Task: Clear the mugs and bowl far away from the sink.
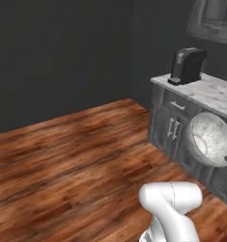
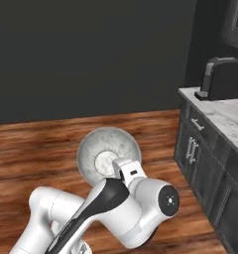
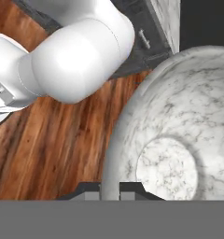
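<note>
The bowl, wide, round and speckled white-grey, hangs in the air, tilted on its side with its inside facing the cameras. My gripper is shut on the bowl's rim, one dark fingertip on each side of the edge. In the left base view the bowl floats in front of the cabinet fronts at the right. In the right base view the bowl is above the wooden floor, just beyond my hand. The mugs and the sink are out of view.
A marble-topped counter with grey cabinet doors and a drawer runs along the right. A dark coffee machine stands at its far end. Open wooden floor spreads to the left, ending at a dark wall.
</note>
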